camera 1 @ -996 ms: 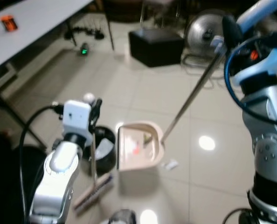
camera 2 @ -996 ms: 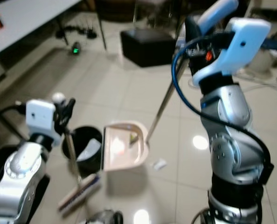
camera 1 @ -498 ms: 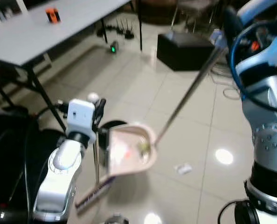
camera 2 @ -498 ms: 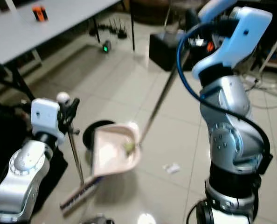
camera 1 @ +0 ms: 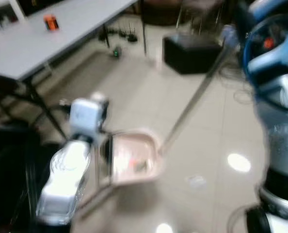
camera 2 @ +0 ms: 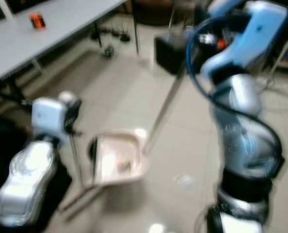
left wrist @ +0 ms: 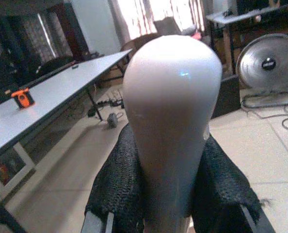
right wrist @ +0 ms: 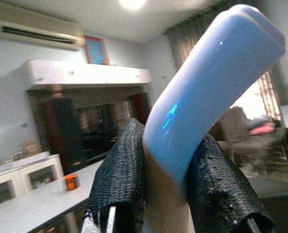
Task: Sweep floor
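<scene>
Over the last second I've held the dustpan (camera 1: pixel 132 158) off the tiles and carried it left, toward the black bin (camera 1: pixel 105 148) beside my left arm; it now hangs over the bin's right edge, and a second ago it was already up off the floor. The head has been turning with it, so the now pictures are badly smeared. I read this as the emptying step, with the sweep itself mostly done.

My right end effector (right wrist: pixel 170 167) is closed tight around the blue curved grip of the dustpan's long pole (camera 1: pixel 192 104), high at far right. My left end effector (left wrist: pixel 170 194) is clamped on the pale rounded top of the broom (camera 1: pixel 99 165), whose stick runs down just left of the pan to a head resting on the floor, near.

The pan is pale pink, open face up, with a few bits in it: something reddish and something greenish, too blurred to name. One white scrap (camera 1: pixel 196 181) lies on the tiles right of the pan, unswept, so I'd expect another pass after dumping.

The tabletop (camera 1: pixel 47 41) stands far left.
</scene>
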